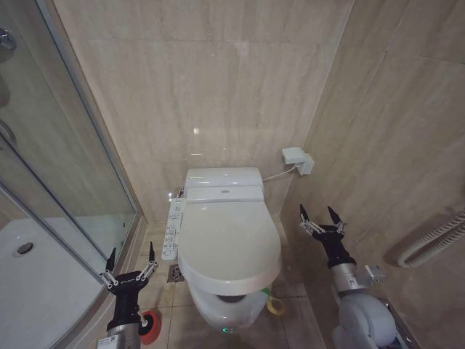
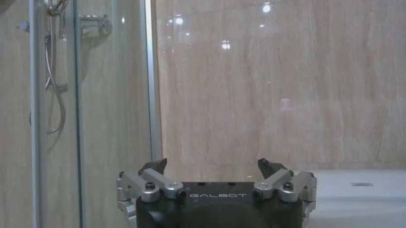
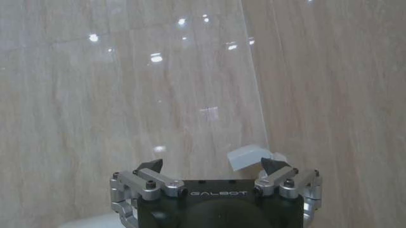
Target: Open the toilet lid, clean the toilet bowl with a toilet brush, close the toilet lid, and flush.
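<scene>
1. Looks like the lid is already on its way back down. The large glossy white oval plastic toilet lid (image 1: 231, 240) is still partly raised, falling shut over the elongated white ceramic toilet bowl (image 1: 225, 309), right in the middle of the head view against the back wall.

2. The left gripper (image 1: 131, 262) hangs low beside the bowl, fingers spread wide, holding nothing. The right gripper (image 1: 321, 219) is up on the other side, well apart from the lid, also spread wide and empty.

3. My guess for the next move: the lid finishes dropping shut, then comes the flush. The lid's rim looks smooth and overhangs the bowl, so there's not much to hook on.

4. The toilet brush isn't clear to me. There's a small round red cup (image 1: 150, 326) on the floor right below the left gripper, probably its holder, but I can't make out the handle.

5. Stuff around: a long white button panel (image 1: 173, 229) along the lid's left side, a glass shower door (image 1: 65, 167) tight on the left, a small white wall box (image 1: 297, 159) behind, and something yellow-green (image 1: 275, 304) on the floor. Cramped corner, little swing room.
</scene>
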You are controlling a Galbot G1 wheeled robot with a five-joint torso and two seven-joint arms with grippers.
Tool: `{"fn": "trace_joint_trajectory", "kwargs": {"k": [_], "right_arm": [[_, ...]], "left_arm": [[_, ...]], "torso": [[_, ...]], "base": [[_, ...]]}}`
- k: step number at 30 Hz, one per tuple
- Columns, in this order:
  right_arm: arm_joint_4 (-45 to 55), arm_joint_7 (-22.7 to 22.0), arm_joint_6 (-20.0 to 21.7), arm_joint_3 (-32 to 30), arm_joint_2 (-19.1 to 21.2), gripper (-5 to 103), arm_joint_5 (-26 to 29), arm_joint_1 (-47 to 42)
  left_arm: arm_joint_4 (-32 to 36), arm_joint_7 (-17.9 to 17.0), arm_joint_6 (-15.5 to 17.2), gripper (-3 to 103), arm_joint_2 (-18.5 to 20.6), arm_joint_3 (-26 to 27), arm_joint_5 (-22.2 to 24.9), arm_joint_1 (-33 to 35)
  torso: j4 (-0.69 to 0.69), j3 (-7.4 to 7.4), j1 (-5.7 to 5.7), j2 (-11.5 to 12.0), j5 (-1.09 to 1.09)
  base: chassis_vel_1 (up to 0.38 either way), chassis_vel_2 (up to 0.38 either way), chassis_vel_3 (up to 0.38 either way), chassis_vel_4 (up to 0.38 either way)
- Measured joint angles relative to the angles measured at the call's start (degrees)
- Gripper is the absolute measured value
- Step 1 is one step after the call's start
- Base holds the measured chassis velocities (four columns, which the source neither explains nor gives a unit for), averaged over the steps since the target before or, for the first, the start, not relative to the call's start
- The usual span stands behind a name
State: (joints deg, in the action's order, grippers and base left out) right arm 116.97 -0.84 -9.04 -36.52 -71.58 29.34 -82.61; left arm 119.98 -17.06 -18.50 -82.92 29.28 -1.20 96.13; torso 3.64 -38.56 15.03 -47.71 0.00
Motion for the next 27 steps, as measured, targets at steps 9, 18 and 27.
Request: {"fn": "trace_joint_trajectory", "kwargs": {"k": [9,18,27], "right_arm": [[2.01,-0.01,-0.36,-0.10,-1.48,100,-3.17,-2.79],[4.60,-1.45,0.10,-0.24,-3.22,100,-6.58,-5.16],[6.03,-1.73,0.20,-0.40,-4.29,100,-7.24,-7.04]], "left_arm": [[0.00,0.00,0.00,97,0.00,0.00,0.00,0.00],[0.00,0.00,0.00,97,0.00,0.00,0.00,0.00],[0.00,0.00,0.00,97,0.00,0.00,0.00,0.00]], "torso": [[0.00,0.00,0.00,0.00,0.00],[0.00,0.00,0.00,0.00,0.00],[0.00,0.00,0.00,0.00,0.00]], "base": [[0.000,0.000,0.000,0.000],[0.000,0.000,0.000,0.000],[0.000,0.000,0.000,0.000]]}}
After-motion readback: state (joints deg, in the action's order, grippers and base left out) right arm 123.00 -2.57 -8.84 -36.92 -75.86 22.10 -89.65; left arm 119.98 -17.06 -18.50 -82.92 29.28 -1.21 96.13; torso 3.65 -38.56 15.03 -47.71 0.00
